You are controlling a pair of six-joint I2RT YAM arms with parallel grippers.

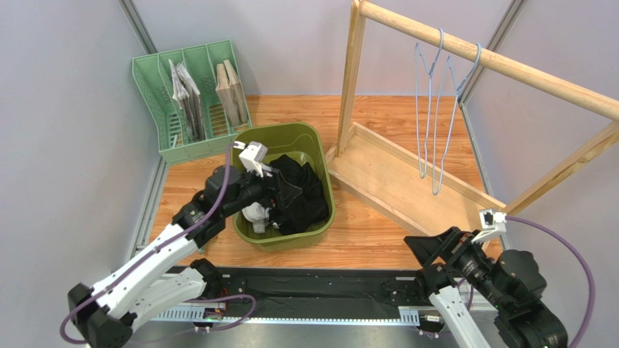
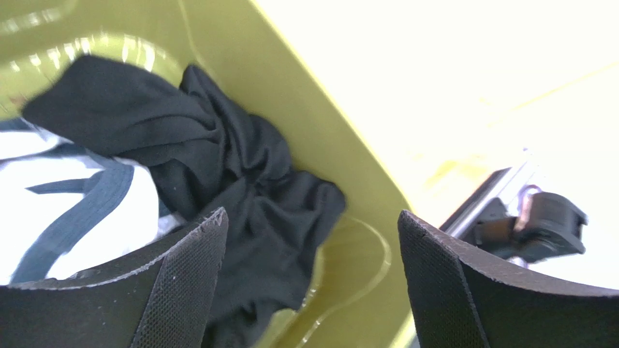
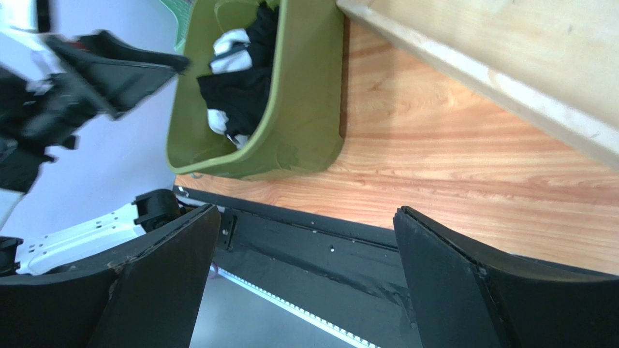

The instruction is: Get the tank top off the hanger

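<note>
Wooden bench [image 1: 378,235] holds a green bin [image 1: 330,199] with the black tank top [image 1: 304,194] heaped inside, well apart from the hangers [image 1: 422,163]. The left claw [image 2: 312,225] gapes above it, and the right claw [image 3: 305,217] is released, near right.

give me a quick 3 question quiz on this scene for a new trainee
1. True or false: a garment hangs on one of the wire hangers on the wooden rack.
2. Multiple choice: where does the black garment lie? A) in the green bin B) flat on the table C) in the file organizer
3. Fill in: the left gripper hovers over the bin with its fingers ____ (open or shut).

Key: 1 false, both hangers are bare. 2 A. 3 open.
</note>
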